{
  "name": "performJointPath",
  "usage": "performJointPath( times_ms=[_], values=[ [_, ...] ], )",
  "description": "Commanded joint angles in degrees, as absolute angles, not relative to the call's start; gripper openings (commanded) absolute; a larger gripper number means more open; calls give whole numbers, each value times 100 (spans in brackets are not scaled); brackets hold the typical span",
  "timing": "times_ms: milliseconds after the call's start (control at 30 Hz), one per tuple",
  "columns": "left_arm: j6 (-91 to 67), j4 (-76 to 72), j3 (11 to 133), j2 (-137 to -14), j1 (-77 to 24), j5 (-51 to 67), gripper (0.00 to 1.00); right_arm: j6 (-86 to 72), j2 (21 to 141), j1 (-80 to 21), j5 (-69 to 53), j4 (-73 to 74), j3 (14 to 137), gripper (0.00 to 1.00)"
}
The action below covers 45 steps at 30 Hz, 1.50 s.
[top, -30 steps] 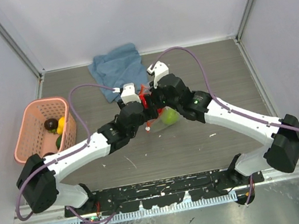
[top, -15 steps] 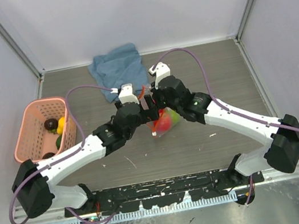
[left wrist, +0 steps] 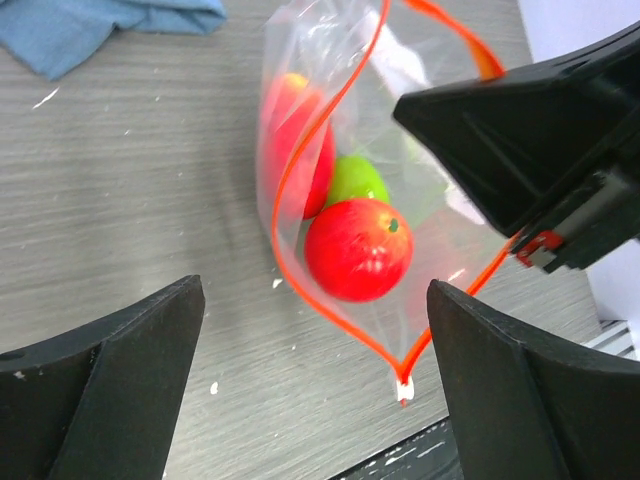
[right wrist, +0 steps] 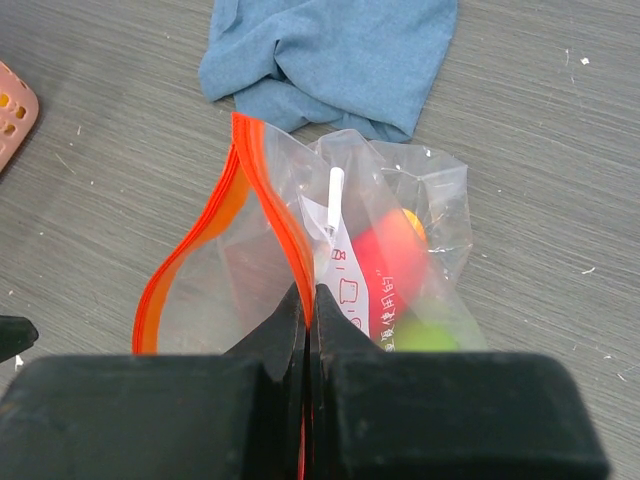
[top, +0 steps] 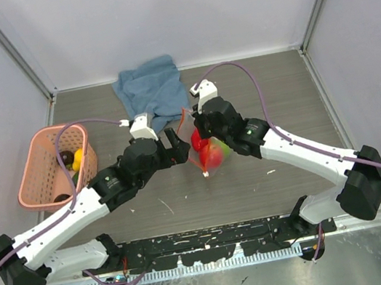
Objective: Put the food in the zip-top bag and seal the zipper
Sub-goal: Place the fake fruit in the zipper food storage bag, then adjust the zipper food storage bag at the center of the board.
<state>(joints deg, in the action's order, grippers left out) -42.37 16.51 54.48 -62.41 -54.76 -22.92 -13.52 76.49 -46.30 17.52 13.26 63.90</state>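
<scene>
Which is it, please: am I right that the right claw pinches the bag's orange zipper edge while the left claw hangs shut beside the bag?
Not quite: the left claw is open, fingers spread wide, as the left wrist view shows. The rest holds: the right claw pinches the zipper of the zip-top bag.

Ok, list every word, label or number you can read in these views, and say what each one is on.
White label on the zip-top bag: red printed characters, too blurred to read.
No other writing, number or sign can be made out in any view.
</scene>
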Motion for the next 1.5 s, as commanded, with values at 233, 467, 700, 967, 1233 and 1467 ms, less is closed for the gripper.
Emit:
performJointPath(
  times_ms=[233, 467, 700, 967, 1233, 1467],
  values=[
    [-4583, 1910, 5501, -6688, -5469, -2457, 73, -1389, 7323, -4658, 1802, 870, 6252, 1],
    [-4496, 1580, 5887, -7459, -5452, -2257, 54, -1369, 7213, -4660, 1847, 870, 6154, 1],
    [-4090, 1808, 6422, -7529, -5452, -2453, 10, -1093, 7052, -4653, 2321, 1042, 6161, 1],
    [-3167, 2397, 7153, -7406, -5453, -2459, 0, -598, 6770, -4649, 3091, 1358, 6285, 8],
    [-2341, 2511, 7411, -7374, -5452, -1853, 0, -294, 6880, -4623, 2947, 1538, 6436, 18],
    [-2098, 2522, 7474, -7353, -5458, -1649, 0, -139, 7274, -4580, 2094, 1516, 6635, 33]
  ],
)
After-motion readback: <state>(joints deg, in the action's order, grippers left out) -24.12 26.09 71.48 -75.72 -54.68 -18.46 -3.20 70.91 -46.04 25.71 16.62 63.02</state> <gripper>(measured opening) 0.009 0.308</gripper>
